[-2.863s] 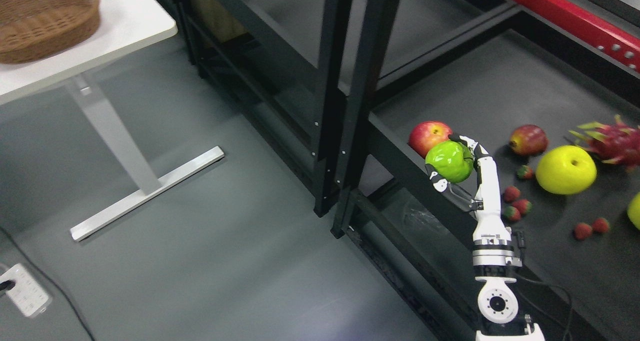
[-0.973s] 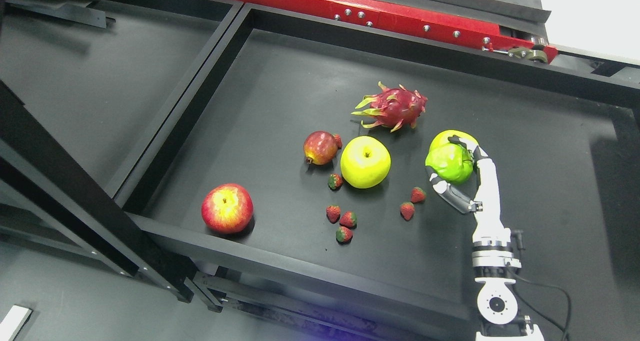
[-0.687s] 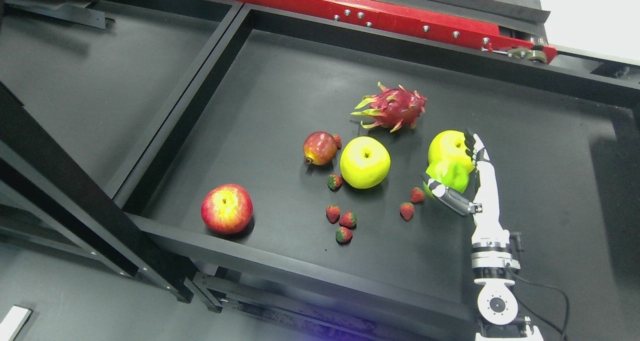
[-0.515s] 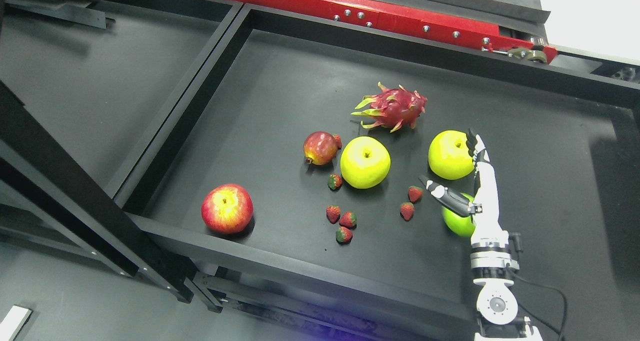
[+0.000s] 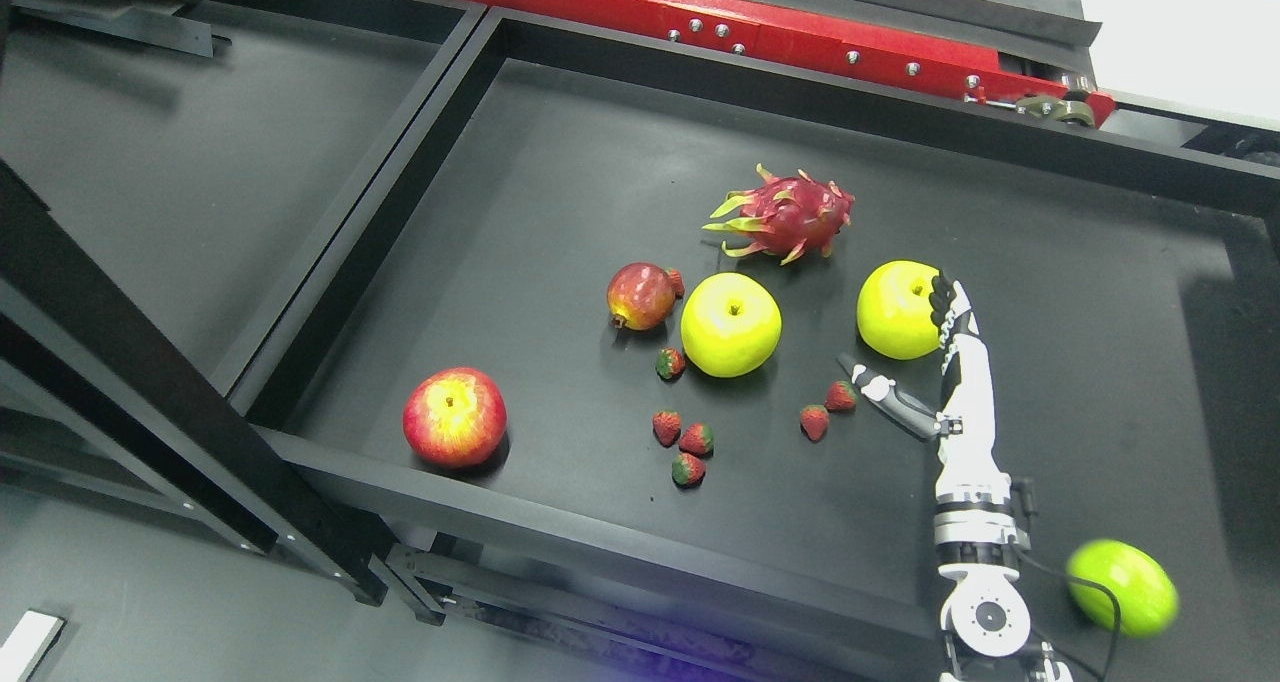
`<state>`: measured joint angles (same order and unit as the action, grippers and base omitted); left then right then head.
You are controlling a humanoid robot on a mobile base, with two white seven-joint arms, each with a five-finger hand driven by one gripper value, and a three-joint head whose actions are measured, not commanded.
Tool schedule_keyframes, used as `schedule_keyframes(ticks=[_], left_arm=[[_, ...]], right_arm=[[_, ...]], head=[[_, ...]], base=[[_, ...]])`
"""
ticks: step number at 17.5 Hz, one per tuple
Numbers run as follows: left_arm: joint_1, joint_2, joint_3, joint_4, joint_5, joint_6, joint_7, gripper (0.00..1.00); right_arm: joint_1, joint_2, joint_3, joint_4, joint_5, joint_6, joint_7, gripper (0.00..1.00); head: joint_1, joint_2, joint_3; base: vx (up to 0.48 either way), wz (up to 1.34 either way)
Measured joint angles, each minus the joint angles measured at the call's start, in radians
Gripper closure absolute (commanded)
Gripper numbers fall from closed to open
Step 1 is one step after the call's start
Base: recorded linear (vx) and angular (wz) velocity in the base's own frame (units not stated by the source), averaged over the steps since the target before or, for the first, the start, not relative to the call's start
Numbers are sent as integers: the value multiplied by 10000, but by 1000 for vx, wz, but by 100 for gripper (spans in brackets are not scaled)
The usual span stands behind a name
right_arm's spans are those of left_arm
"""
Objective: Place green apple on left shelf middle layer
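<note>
The green apple (image 5: pixel 1121 586) lies loose on the black shelf surface (image 5: pixel 1090 382) near the lower right, beside my right forearm. My right hand (image 5: pixel 900 347) hovers over the shelf, open, thumb spread left and fingers straight up beside a yellow apple (image 5: pixel 897 309). Nothing sits in the hand. The left arm is out of view.
On the same shelf lie a second yellow apple (image 5: pixel 730 323), a dragon fruit (image 5: pixel 785 215), a small red fruit (image 5: pixel 640 295), a red apple (image 5: pixel 454 416) and several strawberries (image 5: pixel 680 440). A red beam (image 5: pixel 700 7) runs along the back. A black upright (image 5: pixel 120 382) crosses the left.
The camera swung from floor and table to the shelf. The hand opened, and the green apple dropped out and rolled toward the lower right. The hand sank slightly.
</note>
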<state>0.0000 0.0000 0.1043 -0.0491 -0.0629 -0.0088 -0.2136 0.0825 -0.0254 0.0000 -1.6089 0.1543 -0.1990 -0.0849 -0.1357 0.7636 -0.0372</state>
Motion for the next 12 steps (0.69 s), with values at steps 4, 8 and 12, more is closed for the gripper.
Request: schedule_keyframes(ticks=[4,8,12], left_arm=[[0,0,0,0,0,-1,-2,0],[0,0,0,0,0,-2,-7,0],[0,0,0,0,0,-3,-8,0]], right_arm=[[158,88,0,0,-850,5,-33,0],[233,145,0,-4,-1238,7,-54,0],[237,177,0,-9,-1578,31,-70,0]], head=[[0,0,0],[0,0,0],[0,0,0]], base=[[0,0],[16,-36],[41,-76]])
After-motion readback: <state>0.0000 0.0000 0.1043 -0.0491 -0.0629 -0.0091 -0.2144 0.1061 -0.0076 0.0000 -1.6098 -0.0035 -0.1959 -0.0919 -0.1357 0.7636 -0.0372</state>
